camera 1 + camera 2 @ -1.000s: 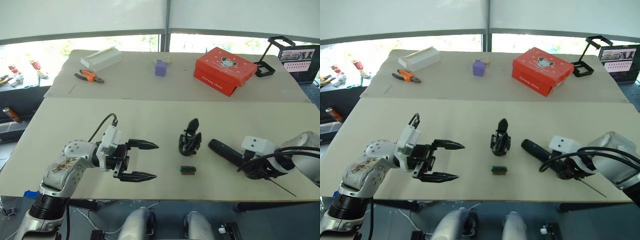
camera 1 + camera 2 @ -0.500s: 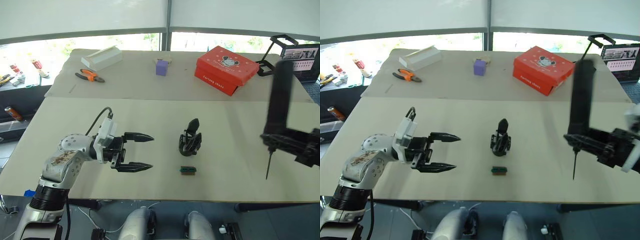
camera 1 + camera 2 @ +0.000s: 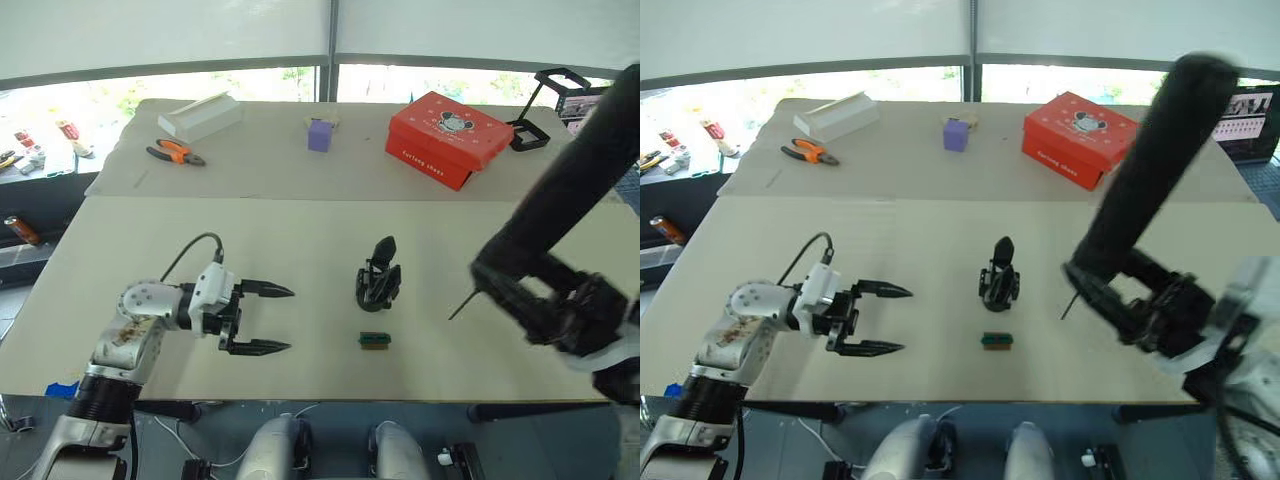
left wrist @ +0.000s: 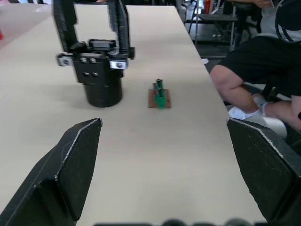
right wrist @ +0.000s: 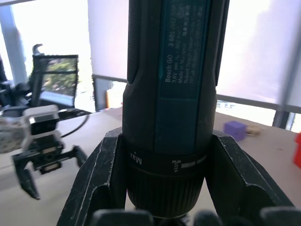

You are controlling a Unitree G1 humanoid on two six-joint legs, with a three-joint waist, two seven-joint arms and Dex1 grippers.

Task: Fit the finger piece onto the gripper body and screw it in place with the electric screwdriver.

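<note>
The gripper body stands upright mid-table, and two black uprights rise from it in the left wrist view. The finger piece as a loose part is out of view. My right gripper is shut on the lower end of the electric screwdriver. It holds the screwdriver tilted above the table, top end up to the right. The thin bit points down-left, to the right of the body and apart from it. My left gripper stands open just above the table, left of the body, with nothing between its fingers.
A small green-brown block lies just in front of the gripper body. On the far table are a red box, a purple block, orange pliers, a white box and a black stand. A seated person is beside the table.
My right arm has swung the screwdriver from upright to tilted and nearer the body, its bit now pointing down-left. My left gripper has drawn back slightly and stays open.
</note>
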